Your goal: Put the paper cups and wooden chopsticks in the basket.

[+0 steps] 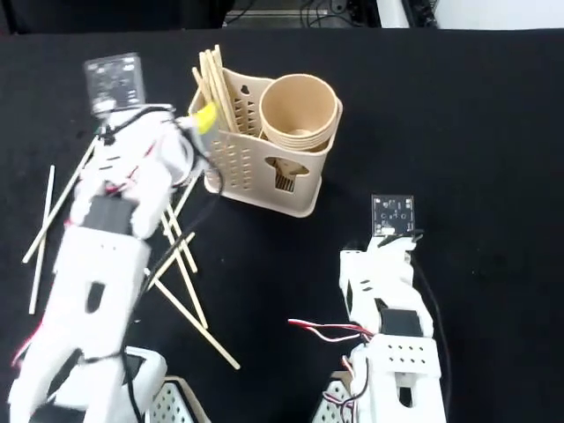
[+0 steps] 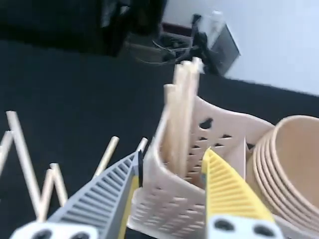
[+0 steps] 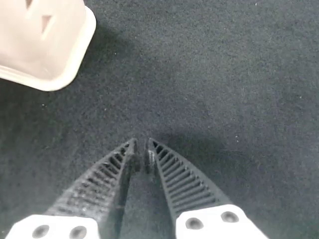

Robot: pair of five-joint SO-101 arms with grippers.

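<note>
Black tabletop, two white arms at the near edge. Left arm stretches toward the far-left part. Right arm sits near the near edge, right of centre. The basket stands toward the far edge, left of centre, with the paper cups stacked inside its right compartment and a bunch of upright chopsticks in its left one. Left gripper is half open at the basket's left corner, one finger either side of the wall, holding nothing. Right gripper is all but closed, tips nearly meeting, empty, low over bare cloth, apart from the basket. Loose chopsticks lie flat toward the left edge, beside and under the left arm, back toward the near edge from its fingers. Long axes are mixed, mostly near-to-far or diagonal. Left arm is clearly nearer, so likely its pick.
</note>
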